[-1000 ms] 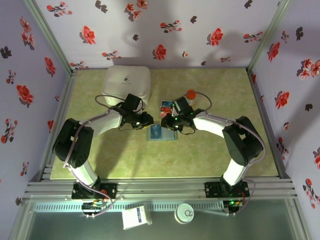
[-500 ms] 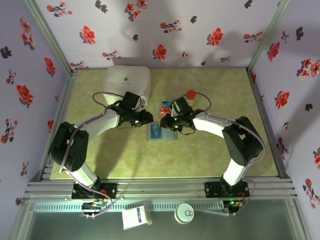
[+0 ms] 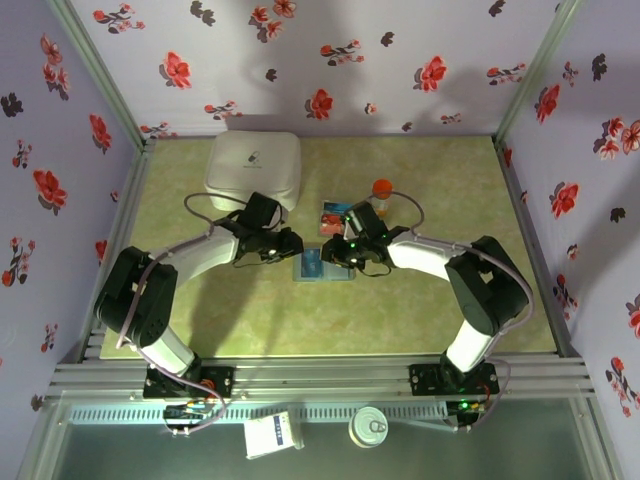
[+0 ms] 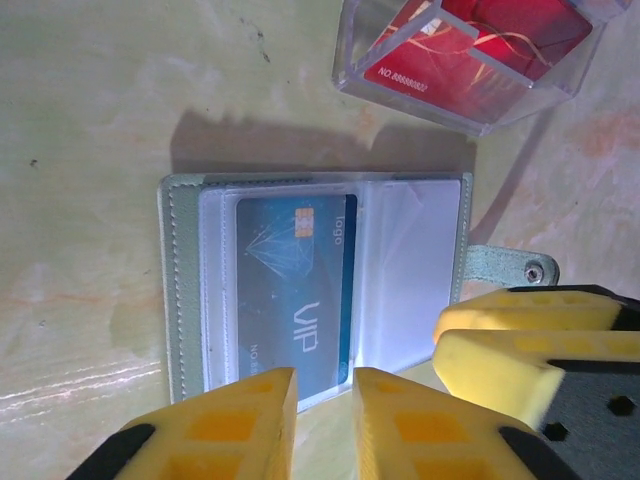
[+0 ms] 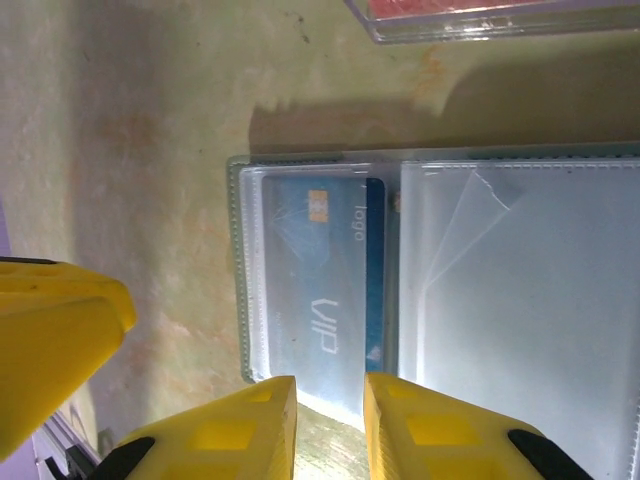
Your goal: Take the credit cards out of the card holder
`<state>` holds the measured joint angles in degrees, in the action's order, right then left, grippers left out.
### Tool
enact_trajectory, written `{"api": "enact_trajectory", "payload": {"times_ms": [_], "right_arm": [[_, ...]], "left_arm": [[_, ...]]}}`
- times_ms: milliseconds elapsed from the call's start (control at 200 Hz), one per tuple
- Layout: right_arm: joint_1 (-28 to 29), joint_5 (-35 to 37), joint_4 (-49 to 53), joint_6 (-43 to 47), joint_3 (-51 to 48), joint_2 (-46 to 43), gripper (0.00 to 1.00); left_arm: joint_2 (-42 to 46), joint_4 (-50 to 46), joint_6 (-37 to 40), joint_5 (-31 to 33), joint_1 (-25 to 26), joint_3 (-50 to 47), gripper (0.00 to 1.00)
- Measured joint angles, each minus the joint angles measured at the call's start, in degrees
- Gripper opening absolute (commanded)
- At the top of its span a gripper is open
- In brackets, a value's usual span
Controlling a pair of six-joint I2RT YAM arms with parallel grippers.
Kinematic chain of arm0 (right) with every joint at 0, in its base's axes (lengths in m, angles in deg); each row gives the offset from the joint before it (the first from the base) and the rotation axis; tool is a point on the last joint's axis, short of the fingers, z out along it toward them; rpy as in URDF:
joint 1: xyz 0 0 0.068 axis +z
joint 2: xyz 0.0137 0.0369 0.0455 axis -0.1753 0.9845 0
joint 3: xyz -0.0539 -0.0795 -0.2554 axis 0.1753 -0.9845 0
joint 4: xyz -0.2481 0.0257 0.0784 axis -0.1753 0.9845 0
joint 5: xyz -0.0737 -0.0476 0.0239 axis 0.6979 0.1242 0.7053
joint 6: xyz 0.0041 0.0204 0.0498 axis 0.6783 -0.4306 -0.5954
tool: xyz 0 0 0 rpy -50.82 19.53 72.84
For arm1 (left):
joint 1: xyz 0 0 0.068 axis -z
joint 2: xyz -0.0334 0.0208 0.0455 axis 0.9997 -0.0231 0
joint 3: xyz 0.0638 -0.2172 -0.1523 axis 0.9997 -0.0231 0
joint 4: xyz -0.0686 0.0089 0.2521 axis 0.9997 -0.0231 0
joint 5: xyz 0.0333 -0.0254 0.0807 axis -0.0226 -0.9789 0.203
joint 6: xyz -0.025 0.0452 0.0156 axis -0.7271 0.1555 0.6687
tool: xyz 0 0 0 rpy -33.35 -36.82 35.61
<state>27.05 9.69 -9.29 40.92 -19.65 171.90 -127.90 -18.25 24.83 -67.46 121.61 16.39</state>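
Lying open: card holder [image 4: 410,270] | left tool [image 4: 325,420] narrowly parted at its edge | right tool [image 5: 330,425] narrowly parted at its edge

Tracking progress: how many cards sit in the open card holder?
1: a blue VIP card in a clear sleeve of the grey-teal folding card holder, opposite its snap tab. The other sleeve looks empty; more may hide underneath.

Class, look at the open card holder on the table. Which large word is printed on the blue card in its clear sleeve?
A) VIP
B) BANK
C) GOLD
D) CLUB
A: the blue card in the card holder reads VIP in pale letters below its chip.
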Motion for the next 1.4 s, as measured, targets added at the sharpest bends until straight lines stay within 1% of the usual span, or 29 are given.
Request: {"api": "enact_trajectory", "payload": {"times_ms": [125, 355, 680, 925, 1195, 1400], "right_arm": [[0.0, 0.02, -0.35, -0.04, -0.52, -1.22, 0.25], [0.07, 0.02, -0.96, -0.63, -2.73, -2.05, 0.25], [0.26, -0.26, -1.25, -0.83, -3.1, -2.1, 0.25], [0.37, -1.09, -3.78, -2.6, -3.1, -2.08, 0.24], [0.57, -1.51, -4.66, -3.48, -2.78, 0.61, 0.24], [1.01, -1.73, -5.14, -3.65, -1.46, 2.78, 0.24]], "left_arm": [[0.42, 0.0, -0.22, 0.35, 1.09, 0.0, 0.17], [0.57, 0.26, -0.61, 0.96, 1.86, -0.5, 0.16], [0.94, 0.57, -1.7, 2.08, 3.17, -3.52, 0.13], [1.31, 0.37, -1.64, 2.58, 3.19, -3.8, 0.06], [1.31, -0.42, -1.2, 3.45, 3.19, -3.74, 0.0], [0.66, -1.14, -0.13, 3.65, 3.13, -3.13, 0.0]]}}
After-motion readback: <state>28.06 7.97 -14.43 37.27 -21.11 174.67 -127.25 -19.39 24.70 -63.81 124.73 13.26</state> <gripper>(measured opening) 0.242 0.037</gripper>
